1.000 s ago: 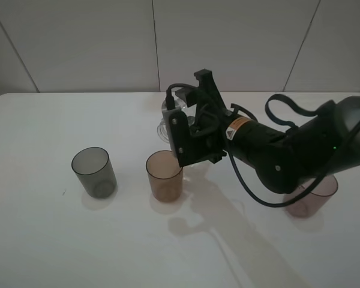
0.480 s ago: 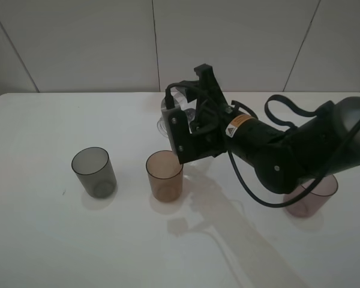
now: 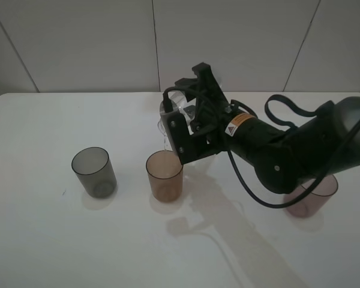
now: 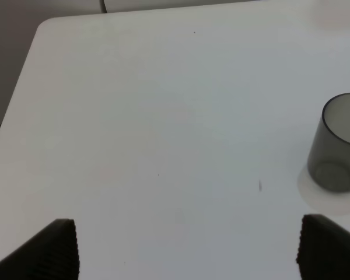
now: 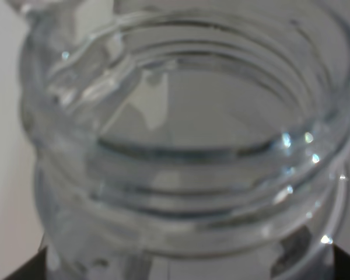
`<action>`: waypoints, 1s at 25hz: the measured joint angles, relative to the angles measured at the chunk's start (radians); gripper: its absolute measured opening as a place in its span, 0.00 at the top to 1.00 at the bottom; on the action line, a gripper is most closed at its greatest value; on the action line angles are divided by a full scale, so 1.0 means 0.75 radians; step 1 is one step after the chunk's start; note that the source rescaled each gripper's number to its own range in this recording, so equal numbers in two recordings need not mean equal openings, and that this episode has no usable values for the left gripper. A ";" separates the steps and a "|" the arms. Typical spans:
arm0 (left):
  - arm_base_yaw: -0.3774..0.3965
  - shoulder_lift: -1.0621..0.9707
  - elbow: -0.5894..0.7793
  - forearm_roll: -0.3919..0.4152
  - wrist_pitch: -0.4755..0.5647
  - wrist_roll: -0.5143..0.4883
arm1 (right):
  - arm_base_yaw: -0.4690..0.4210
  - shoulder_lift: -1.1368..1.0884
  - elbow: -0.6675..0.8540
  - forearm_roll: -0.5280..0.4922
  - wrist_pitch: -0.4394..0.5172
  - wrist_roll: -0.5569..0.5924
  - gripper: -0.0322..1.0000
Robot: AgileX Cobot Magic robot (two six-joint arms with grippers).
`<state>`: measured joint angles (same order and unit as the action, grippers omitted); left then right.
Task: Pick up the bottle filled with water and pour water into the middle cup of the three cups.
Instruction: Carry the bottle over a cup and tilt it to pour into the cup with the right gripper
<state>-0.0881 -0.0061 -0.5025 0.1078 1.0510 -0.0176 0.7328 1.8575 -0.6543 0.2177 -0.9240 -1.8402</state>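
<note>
Clear bottle tilts above the amber cup, clamped in the right gripper. Only the wrist view shows its threaded neck, perhaps wet. The left gripper gapes apart.

Even, bright light washed the white table, and the right arm cast a soft shadow toward the near edge. The bottle filled the right wrist view (blurred, flecked with small glints).

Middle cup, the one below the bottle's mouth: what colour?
The middle cup is translucent amber-brown; the exterior high view shows it best.
</note>
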 joint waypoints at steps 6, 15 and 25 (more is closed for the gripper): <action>0.000 0.000 0.000 0.000 0.000 0.000 | 0.000 0.000 0.000 0.000 -0.006 -0.012 0.94; 0.000 0.000 0.000 0.000 0.000 0.000 | 0.000 0.000 0.000 -0.001 -0.008 -0.048 0.94; 0.000 0.000 0.000 0.000 0.000 0.000 | 0.000 0.000 0.000 -0.001 -0.019 -0.108 0.94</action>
<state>-0.0881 -0.0061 -0.5025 0.1078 1.0510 -0.0176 0.7328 1.8575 -0.6543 0.2168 -0.9384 -1.9211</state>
